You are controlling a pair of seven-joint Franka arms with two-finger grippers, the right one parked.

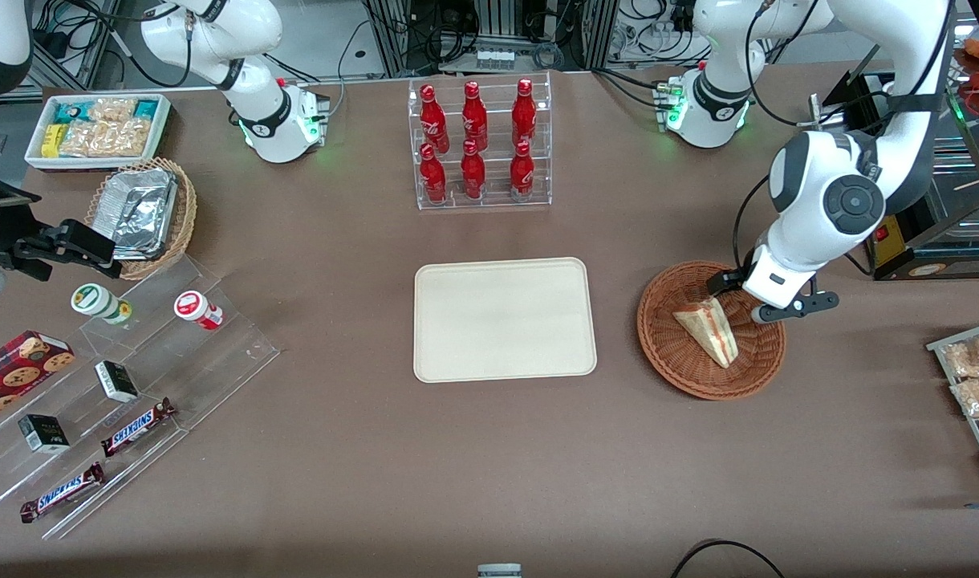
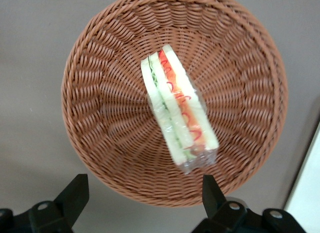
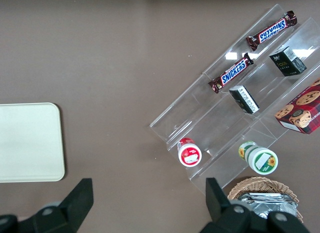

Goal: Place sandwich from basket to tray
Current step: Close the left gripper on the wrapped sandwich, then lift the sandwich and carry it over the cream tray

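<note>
The triangular white-bread sandwich [image 1: 708,329] [image 2: 177,119], with red-orange and green filling and a clear wrap, lies inside the round reddish-brown wicker basket [image 1: 664,355] [image 2: 100,118]. The black two-finger gripper [image 1: 734,295] [image 2: 142,194] hangs over the basket's rim, at the edge farther from the front camera, fingers [image 2: 75,193] spread wide and holding nothing. In the front view the arm hides that part of the rim. The flat cream rectangular tray [image 1: 505,319] sits beside the basket, apart from it.
</note>
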